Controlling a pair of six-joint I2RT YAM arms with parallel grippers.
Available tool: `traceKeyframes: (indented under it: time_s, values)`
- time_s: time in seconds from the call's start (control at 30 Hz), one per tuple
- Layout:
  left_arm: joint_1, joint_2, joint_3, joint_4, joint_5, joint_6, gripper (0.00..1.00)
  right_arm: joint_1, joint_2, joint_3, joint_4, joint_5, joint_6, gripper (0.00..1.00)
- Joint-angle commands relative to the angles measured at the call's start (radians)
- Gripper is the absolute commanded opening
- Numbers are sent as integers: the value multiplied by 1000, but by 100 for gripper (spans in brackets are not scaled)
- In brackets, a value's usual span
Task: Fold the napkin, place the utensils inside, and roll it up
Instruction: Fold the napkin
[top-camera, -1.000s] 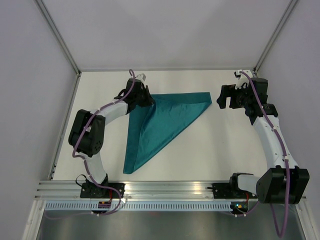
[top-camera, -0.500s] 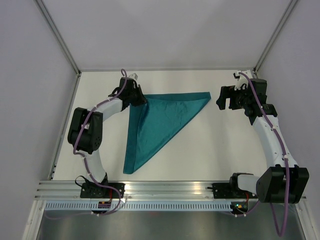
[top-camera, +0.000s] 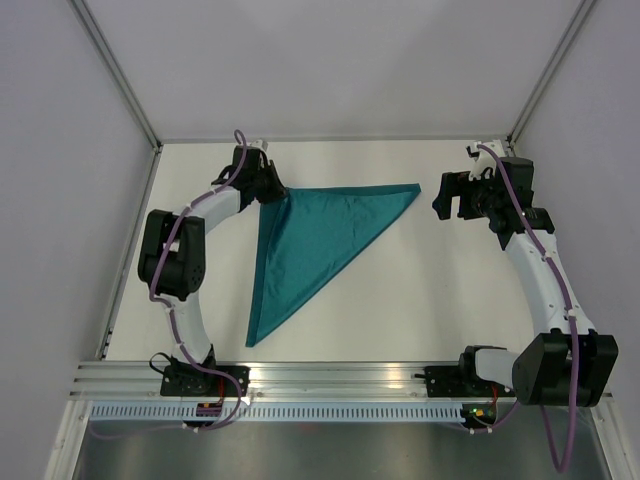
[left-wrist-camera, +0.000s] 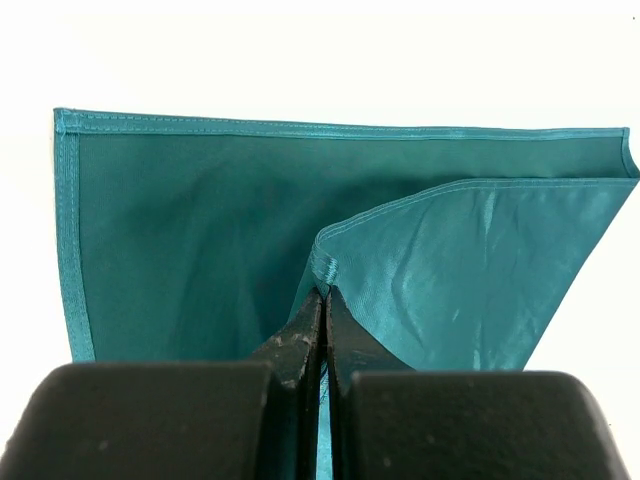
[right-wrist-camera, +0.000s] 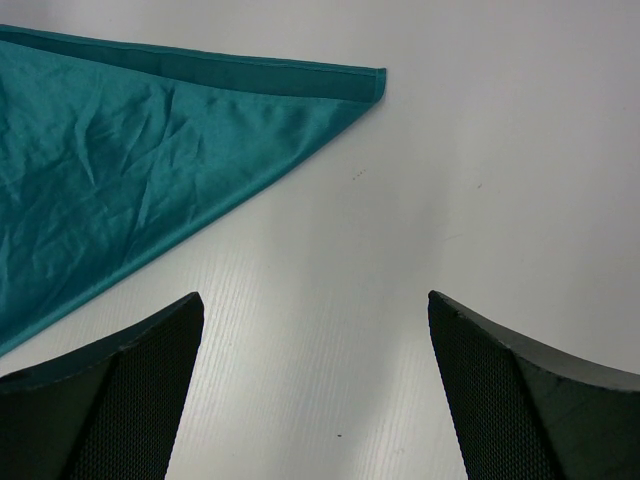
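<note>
The teal napkin (top-camera: 310, 245) lies folded into a triangle on the white table, one point near the front, one at the back right. My left gripper (top-camera: 272, 190) is at its back-left corner, shut on the napkin's upper-layer corner (left-wrist-camera: 325, 268), which it holds just off the lower layer. My right gripper (top-camera: 447, 197) hovers open just right of the napkin's right tip (right-wrist-camera: 370, 82), with nothing between its fingers. No utensils show in any view.
Grey walls with metal corner posts (top-camera: 115, 70) enclose the table on three sides. An aluminium rail (top-camera: 330, 375) runs along the near edge by the arm bases.
My left gripper has pulled the held napkin corner toward the back left, flattening the fold into a neater triangle. The right arm has stayed still.
</note>
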Motion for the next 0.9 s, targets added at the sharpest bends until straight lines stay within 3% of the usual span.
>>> traceKeyframes:
  time_s: [0.0,0.87]
  values:
    - [12,18,53,-13,35,27,2,2,6,-1,0,-1,1,98]
    - [68,76,112,-25,70,33,2,2,15,-6,2,14,-5,98]
